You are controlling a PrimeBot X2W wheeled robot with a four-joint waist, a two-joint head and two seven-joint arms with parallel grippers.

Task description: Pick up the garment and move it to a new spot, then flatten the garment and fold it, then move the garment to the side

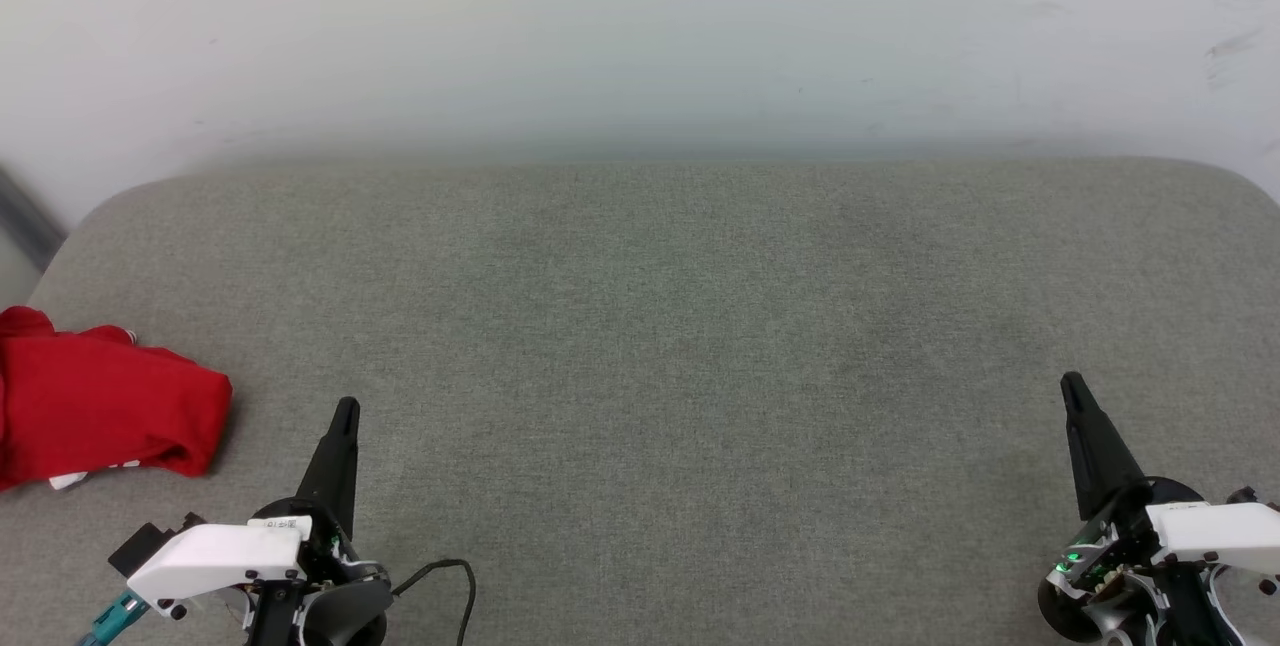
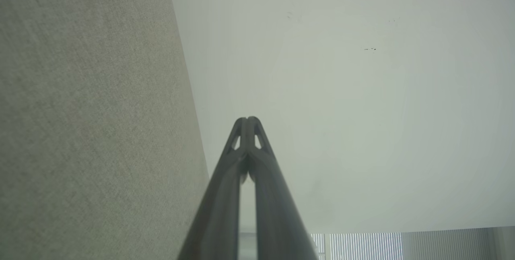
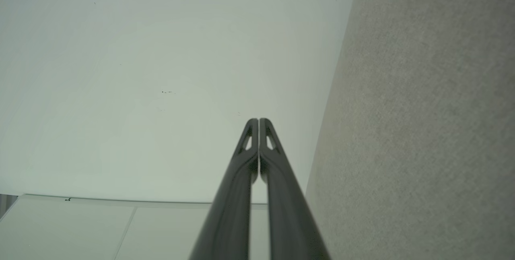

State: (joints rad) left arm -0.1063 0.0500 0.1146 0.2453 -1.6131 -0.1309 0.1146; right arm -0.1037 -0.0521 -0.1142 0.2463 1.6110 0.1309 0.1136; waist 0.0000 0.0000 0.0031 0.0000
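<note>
One garment (image 1: 100,406) is counted, lying on one grey fabric surface (image 1: 660,346); two grippers are counted, namely one left gripper (image 1: 346,411) and one right gripper (image 1: 1071,384); two dark fingers (image 2: 223,203) are counted on each in the wrist views, four in all; one pale wall (image 1: 640,26) is recorded behind the surface; one black cable (image 1: 455,571) is noted by the left wrist; one teal connector (image 1: 112,616) is noted at the lower left; one green light (image 1: 1070,558) is registered on the right wrist.
</note>
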